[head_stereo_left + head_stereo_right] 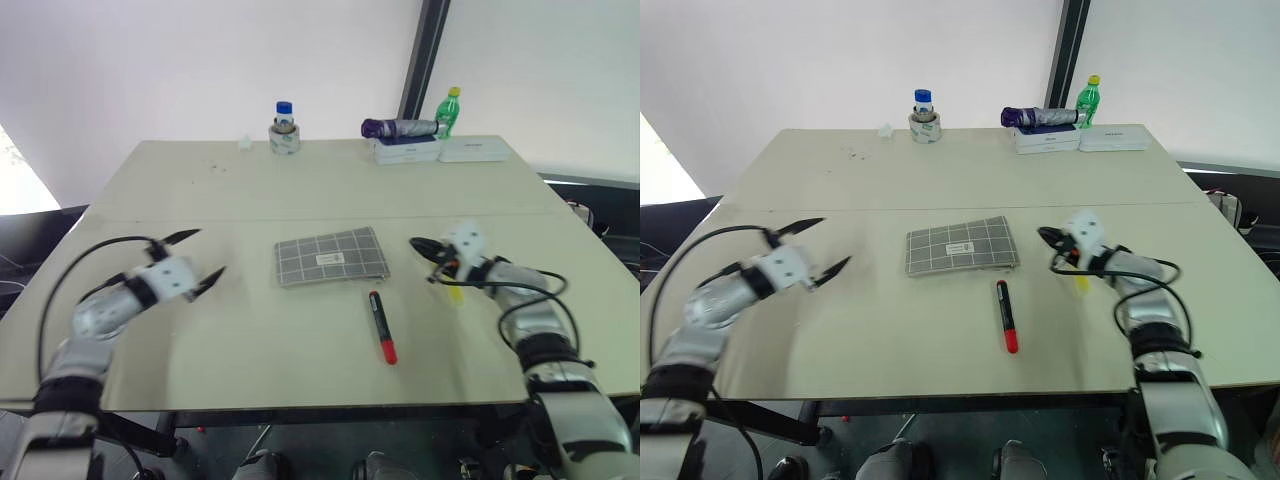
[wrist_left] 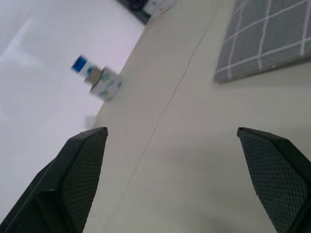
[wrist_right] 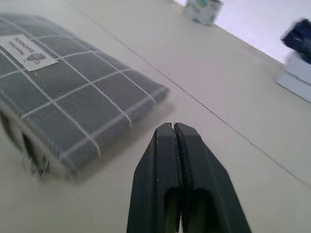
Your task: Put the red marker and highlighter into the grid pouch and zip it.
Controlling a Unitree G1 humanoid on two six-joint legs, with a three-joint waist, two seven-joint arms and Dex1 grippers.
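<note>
Nearest the robot, the red marker (image 1: 381,326) lay flat on the table (image 1: 300,190), a slim black barrel with its red end toward the front edge, just in front of the pouch and touching nothing. It looked easy to reach from either side, probably why it sat bare in the open.

Level with it on the left, the left claw (image 1: 202,258) hovered above the table with its two black fingers spread wide and nothing between them, pointing across toward the pouch. That wide spread suggested readiness to steady or take hold of the fabric.

On the right, the right claw (image 3: 174,128) had its fingers pressed fully together, gripping nothing, its tip aimed at the pouch's far right corner. Just beneath and behind that wrist lay the highlighter (image 1: 456,291), a short bright yellow stub on the table, partly hidden by the arm.

Between the two claws sat the grid pouch (image 1: 331,256), a flat grey rectangle with white grid lines and a small white label in the middle. Neither pen was inside it, so the task seemed barely begun.

Farther back stood a blue-capped jar (image 1: 284,128), white boxes (image 1: 438,150) and a green bottle (image 1: 449,111).
</note>
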